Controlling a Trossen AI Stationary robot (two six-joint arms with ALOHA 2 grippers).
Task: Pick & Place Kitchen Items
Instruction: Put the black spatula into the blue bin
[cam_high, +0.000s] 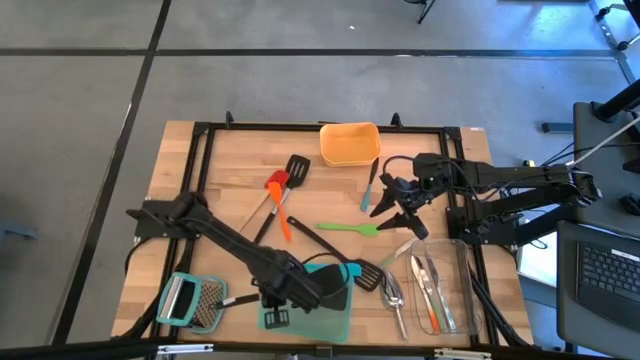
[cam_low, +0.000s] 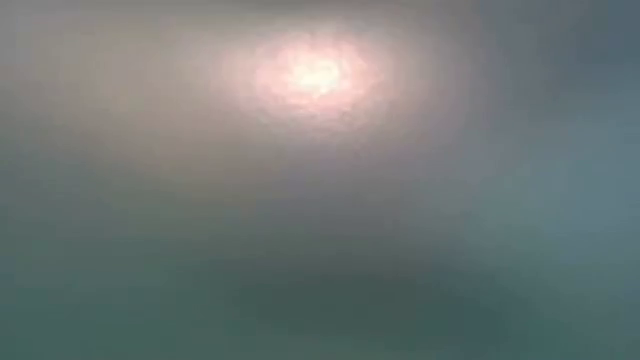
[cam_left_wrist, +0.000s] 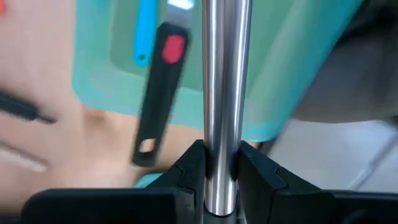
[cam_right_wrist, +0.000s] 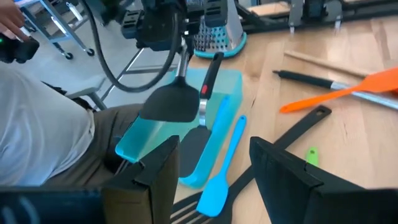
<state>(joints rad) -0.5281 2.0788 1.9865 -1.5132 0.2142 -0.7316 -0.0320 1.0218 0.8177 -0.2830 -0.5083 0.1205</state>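
We are holding a black turner (cam_right_wrist: 168, 102) by its silver handle (cam_left_wrist: 222, 93) in the left gripper (cam_left_wrist: 217, 171), fingers pinched tight on the shaft, with the blade hanging just above the teal container (cam_high: 330, 318). That container is already holding a black-handled utensil with a red patch (cam_left_wrist: 160, 93) and a slim blue one (cam_left_wrist: 144, 34). We are judging the step as lowering it in: we should be keeping the blade over the container's open middle, clear of its rim. The right gripper (cam_right_wrist: 211, 165) is waiting with fingers part open and empty, well away from the teal container, over a blue spatula (cam_right_wrist: 222, 168).
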